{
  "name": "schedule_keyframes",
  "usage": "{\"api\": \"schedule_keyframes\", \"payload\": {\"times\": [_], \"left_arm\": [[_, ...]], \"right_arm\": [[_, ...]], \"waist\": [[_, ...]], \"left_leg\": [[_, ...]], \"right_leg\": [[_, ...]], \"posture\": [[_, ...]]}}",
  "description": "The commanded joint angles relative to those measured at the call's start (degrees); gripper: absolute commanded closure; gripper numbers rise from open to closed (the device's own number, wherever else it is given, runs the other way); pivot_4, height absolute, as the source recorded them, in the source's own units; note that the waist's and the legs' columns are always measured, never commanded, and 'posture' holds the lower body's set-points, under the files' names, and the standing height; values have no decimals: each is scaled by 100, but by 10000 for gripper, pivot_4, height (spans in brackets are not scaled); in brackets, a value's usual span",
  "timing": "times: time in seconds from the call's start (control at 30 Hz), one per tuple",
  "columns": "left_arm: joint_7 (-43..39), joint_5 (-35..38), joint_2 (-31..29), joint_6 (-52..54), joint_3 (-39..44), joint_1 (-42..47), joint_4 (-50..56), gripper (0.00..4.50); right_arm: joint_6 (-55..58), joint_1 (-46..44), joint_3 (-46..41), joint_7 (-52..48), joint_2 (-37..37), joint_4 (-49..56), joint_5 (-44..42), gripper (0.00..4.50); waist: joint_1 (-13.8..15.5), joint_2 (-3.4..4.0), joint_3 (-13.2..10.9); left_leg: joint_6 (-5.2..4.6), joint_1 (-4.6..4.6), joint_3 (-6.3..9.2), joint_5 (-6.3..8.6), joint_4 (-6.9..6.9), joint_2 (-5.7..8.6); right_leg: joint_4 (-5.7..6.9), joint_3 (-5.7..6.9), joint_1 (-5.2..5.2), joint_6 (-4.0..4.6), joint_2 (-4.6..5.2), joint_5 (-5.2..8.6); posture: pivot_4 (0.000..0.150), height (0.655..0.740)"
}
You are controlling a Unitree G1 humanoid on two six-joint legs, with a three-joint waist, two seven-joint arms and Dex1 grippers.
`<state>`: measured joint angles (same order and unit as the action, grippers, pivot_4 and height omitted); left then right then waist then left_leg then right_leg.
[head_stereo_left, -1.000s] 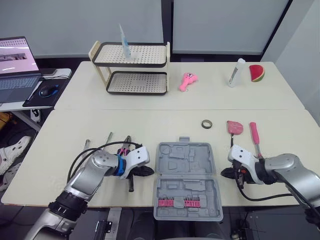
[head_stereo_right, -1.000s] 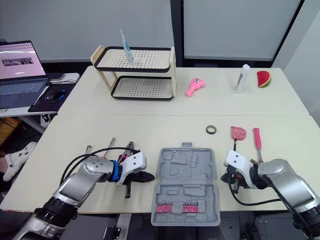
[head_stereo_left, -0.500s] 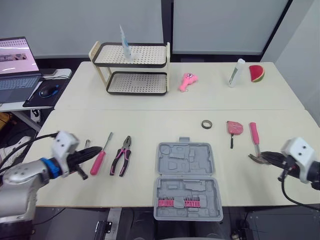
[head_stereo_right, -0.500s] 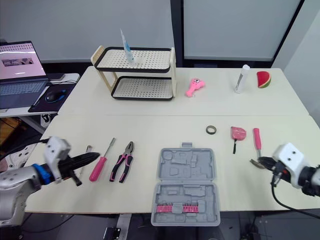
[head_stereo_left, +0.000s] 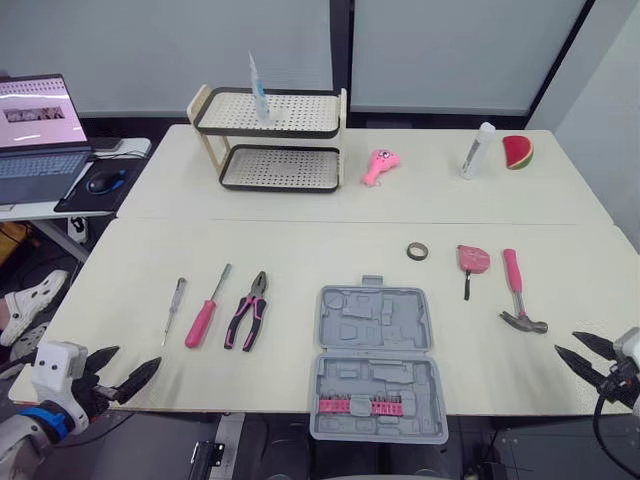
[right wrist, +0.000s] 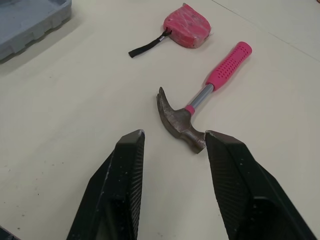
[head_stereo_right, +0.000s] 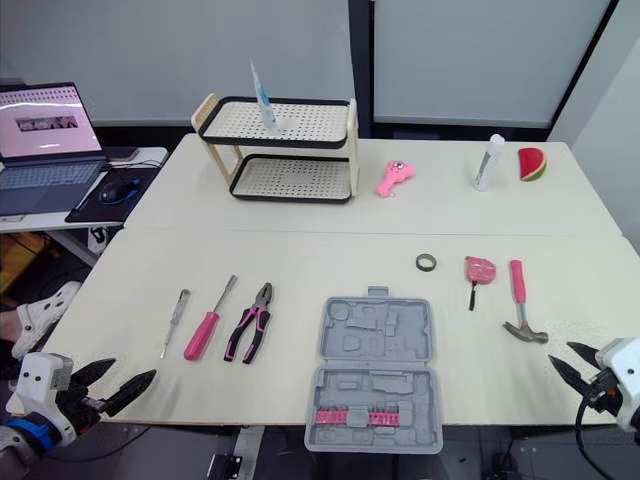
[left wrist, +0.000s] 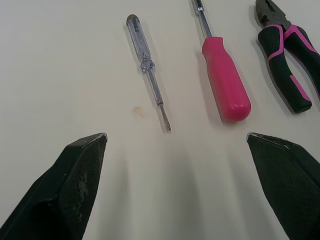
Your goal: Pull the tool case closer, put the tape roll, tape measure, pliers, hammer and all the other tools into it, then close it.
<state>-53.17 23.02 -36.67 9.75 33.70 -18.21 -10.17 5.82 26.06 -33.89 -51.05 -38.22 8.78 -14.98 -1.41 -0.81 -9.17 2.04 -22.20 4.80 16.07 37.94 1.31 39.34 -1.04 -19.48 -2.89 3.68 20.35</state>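
The case (head_stereo_left: 375, 365) lies open and flat at the lower centre of the frame, on the table (head_stereo_left: 300, 240), close to its near edge; a row of pink bits (head_stereo_left: 361, 405) sits in its near half. To its left the pliers (head_stereo_left: 247, 311), a pink screwdriver (head_stereo_left: 203, 320) and a clear screwdriver (head_stereo_left: 173, 309) lie side by side, each apart from the next. To the upper right of the case is the tape roll (head_stereo_left: 417, 251); further right is the tape measure (head_stereo_left: 472, 259), then the hammer (head_stereo_left: 517, 294), its head toward the near edge. The left claw (head_stereo_left: 139, 354) is in the lower left corner, fingers spread wide and empty, pointing toward the screwdrivers. The right claw (head_stereo_left: 564, 340) is in the lower right corner, likewise spread and empty, near the hammer head but not touching it.
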Motion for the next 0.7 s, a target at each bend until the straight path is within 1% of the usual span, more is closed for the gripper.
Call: {"api": "schedule_keyframes", "payload": {"times": [0.03,0.1,0.17,0.23,0.37,0.47,0.6,0.7], "left_arm": [[28,165,36,-178,189,-100,61,0],[51,196,59,-220,195,-153,46,0],[58,212,80,-266,185,-220,38,0],[64,219,86,-304,169,-272,34,0],[-63,269,-10,-329,169,-410,208,0],[-344,344,-176,-281,-19,-446,741,0],[-558,466,-361,-44,-317,-311,1407,0],[-637,566,-535,246,-661,-87,1992,0]], "right_arm": [[-13,43,-134,83,15,145,-197,16394],[-12,55,-61,119,38,161,-197,12938],[-17,30,9,152,43,143,-187,7620],[-15,3,53,175,30,117,-187,472],[45,-168,56,143,-139,-19,-228,142],[407,-600,169,-80,-571,-5,-369,142],[852,-1153,581,-425,-1158,181,-471,142],[1366,-1713,1066,-645,-1611,455,-579,142]], "waist": [[-11,1,1],[-13,5,3],[-17,5,4],[-15,4,4],[-15,5,5],[-18,5,4],[-17,7,5],[-6,8,5]], "left_leg": [[-1,8,-2,1,-4,0],[-3,28,-1,3,-12,-3],[-5,31,0,4,-13,-4],[-7,30,-1,6,-13,-4],[-8,30,-1,6,-13,-3],[-8,31,-5,6,-11,-3],[-8,32,0,6,-10,-4],[-9,26,0,7,-10,-3]], "right_leg": [[-1,-1,6,0,0,0],[-15,-1,27,1,0,1],[-21,-2,32,1,0,1],[-25,-2,33,1,0,1],[-27,-3,34,1,1,1],[-27,-4,35,1,1,0],[-26,-2,38,2,1,0],[-34,-1,38,2,1,0]], "posture": [[1500,7290],[1500,7290],[1500,7290],[1500,7290],[1500,7290],[1500,7290],[1500,7290],[1500,7290]]}}
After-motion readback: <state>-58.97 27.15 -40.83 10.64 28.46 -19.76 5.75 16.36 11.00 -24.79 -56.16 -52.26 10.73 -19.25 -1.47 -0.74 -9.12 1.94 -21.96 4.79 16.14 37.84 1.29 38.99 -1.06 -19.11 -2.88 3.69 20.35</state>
